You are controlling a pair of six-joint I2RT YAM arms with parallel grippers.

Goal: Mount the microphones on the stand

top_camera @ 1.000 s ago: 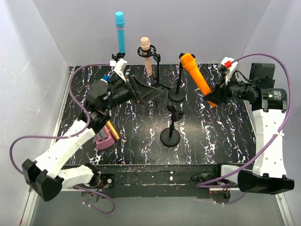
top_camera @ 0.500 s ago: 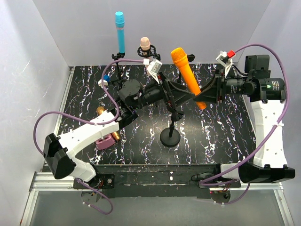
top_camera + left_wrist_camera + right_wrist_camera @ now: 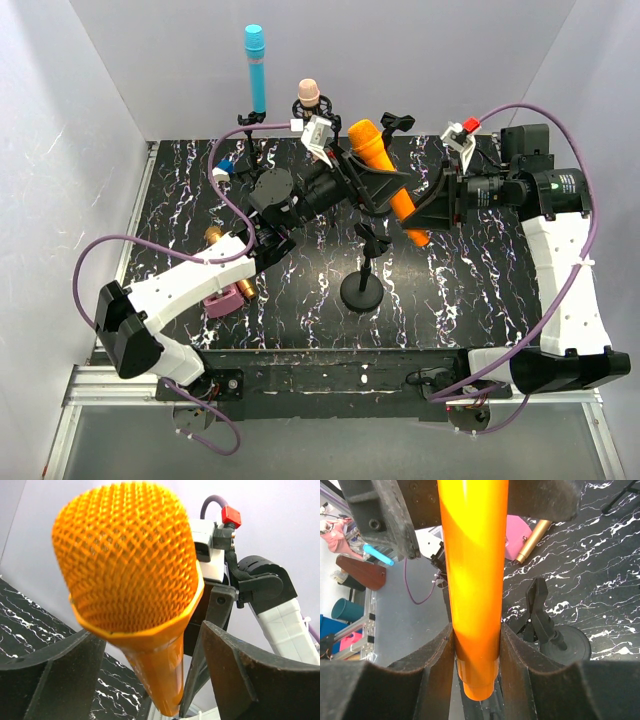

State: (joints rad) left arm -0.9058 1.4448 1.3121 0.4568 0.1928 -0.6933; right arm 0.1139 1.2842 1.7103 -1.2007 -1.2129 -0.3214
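Observation:
The orange microphone [image 3: 380,170] hangs tilted above the table's middle, head up and to the left. My right gripper [image 3: 422,215] is shut on its tail end [image 3: 476,645], pads pressed on both sides. My left gripper [image 3: 378,182] stands open around the shaft just under the mesh head [image 3: 127,555], with a gap showing at each finger. The cyan microphone [image 3: 256,70] and the pale pink microphone [image 3: 308,95] stand upright in stands at the back. The golden-brown microphone [image 3: 245,288] lies on the table, mostly hidden under my left arm.
An empty stand with a round base [image 3: 362,291] and a clip [image 3: 372,240] stands in the middle front, also in the right wrist view [image 3: 540,610]. Another empty clip [image 3: 397,122] rises at the back. A flat pink box [image 3: 220,301] lies front left.
My left arm moved a little to the right and brought its jaws around the orange microphone, starting to narrow. My right arm carried the microphone leftward.

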